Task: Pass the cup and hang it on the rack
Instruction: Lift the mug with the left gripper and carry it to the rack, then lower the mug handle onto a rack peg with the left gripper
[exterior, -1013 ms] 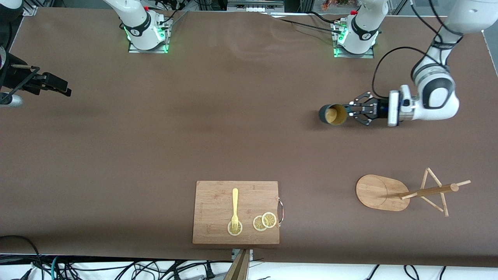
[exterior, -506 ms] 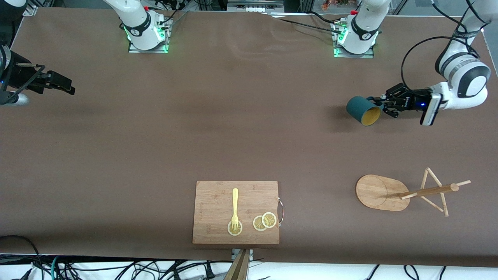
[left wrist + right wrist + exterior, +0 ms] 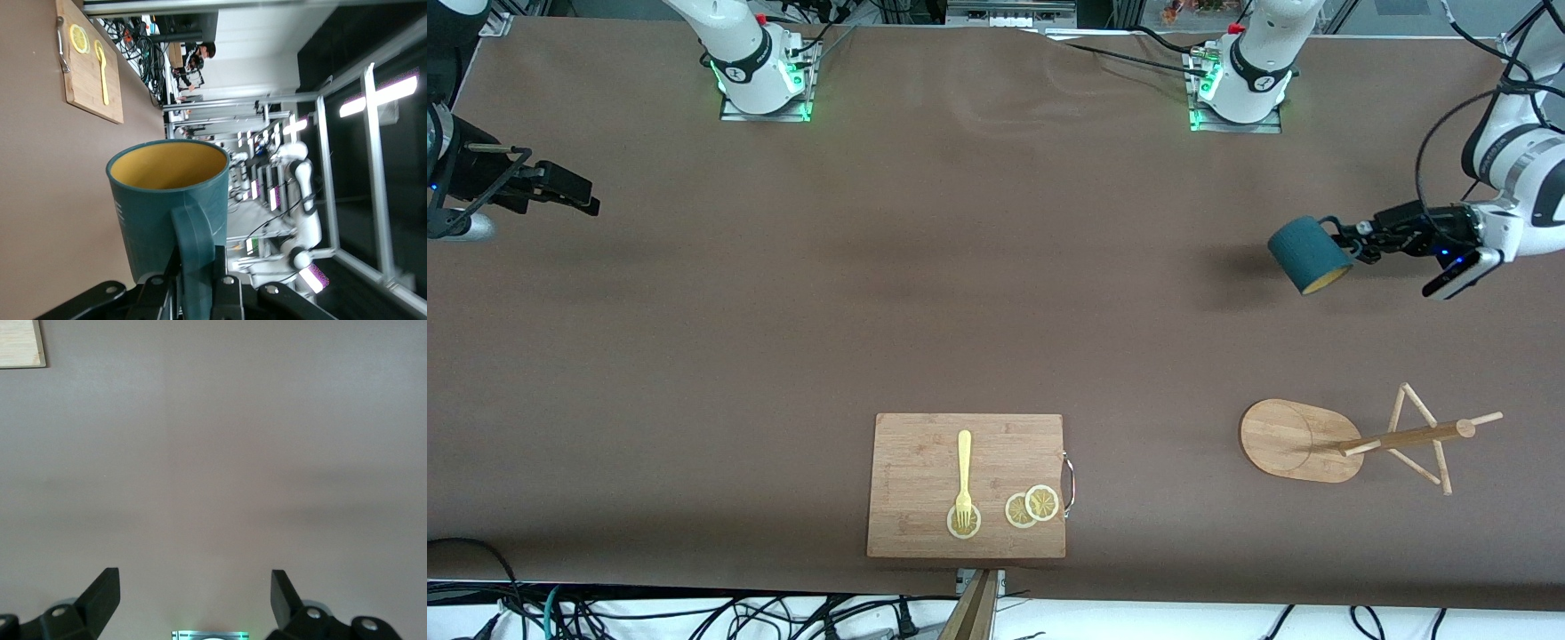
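Note:
The dark teal cup (image 3: 1310,254) hangs tilted in the air over the table at the left arm's end, its yellowish mouth turned sideways toward the table's front edge. My left gripper (image 3: 1356,242) is shut on its handle. In the left wrist view the cup (image 3: 167,200) fills the middle, and the left gripper (image 3: 198,267) pinches the handle (image 3: 193,240) from both sides. The bamboo rack (image 3: 1289,440), with its pole and pegs (image 3: 1405,436), stands on the table nearer to the front camera. My right gripper (image 3: 569,197) waits open over the right arm's end, holding nothing (image 3: 195,587).
A wooden cutting board (image 3: 967,484) with a yellow fork (image 3: 964,476) and lemon slices (image 3: 1032,505) lies near the front camera's edge of the table. The board also shows in the left wrist view (image 3: 87,67). Both arm bases (image 3: 760,71) stand along the table's back edge.
My left arm has carried the cup toward the left arm's end of the table and turned it, so its mouth now faces sideways. The right gripper has hardly moved.

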Tool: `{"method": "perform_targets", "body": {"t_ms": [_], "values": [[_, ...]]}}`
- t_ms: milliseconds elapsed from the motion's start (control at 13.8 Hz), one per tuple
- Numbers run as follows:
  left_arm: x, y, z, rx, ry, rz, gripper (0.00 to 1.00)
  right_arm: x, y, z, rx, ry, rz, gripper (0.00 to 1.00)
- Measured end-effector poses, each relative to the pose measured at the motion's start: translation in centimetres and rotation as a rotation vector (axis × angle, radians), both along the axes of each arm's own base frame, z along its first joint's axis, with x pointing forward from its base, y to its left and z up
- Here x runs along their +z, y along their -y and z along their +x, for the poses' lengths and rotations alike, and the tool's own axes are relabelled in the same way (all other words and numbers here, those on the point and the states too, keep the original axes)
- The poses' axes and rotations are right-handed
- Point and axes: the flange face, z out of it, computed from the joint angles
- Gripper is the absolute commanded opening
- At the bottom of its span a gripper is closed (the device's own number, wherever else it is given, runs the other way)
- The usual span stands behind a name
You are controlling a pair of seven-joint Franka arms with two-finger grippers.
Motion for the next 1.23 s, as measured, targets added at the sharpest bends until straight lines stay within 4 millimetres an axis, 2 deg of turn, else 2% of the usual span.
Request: {"method": "perform_targets", "body": {"t_ms": [217,506,796,1013,1230], "values": [[0.8,-2.0,2.9,0.038,-0.153,-0.081,0.0,0.0,0.0,0.0,0.0,-0.001,0.0,1.0],[2.4,-3.9,5.9,0.082,-0.267,-0.155,0.0,0.0,0.0,0.0,0.0,-0.001,0.0,1.0],[0.9,-6.3,8.5,0.111,-0.301,-0.216,0.0,0.0,0.0,0.0,0.001,-0.001,0.0,1.0],[-0.7,-5.2,10.2,0.118,-0.303,-0.265,0.0,0.0,0.0,0.0,0.001,0.0,0.0,1.0],[-1.0,-4.0,11.2,0.123,-0.313,-0.259,0.0,0.0,0.1,0.0,-0.002,-0.001,0.0,1.0]]}}
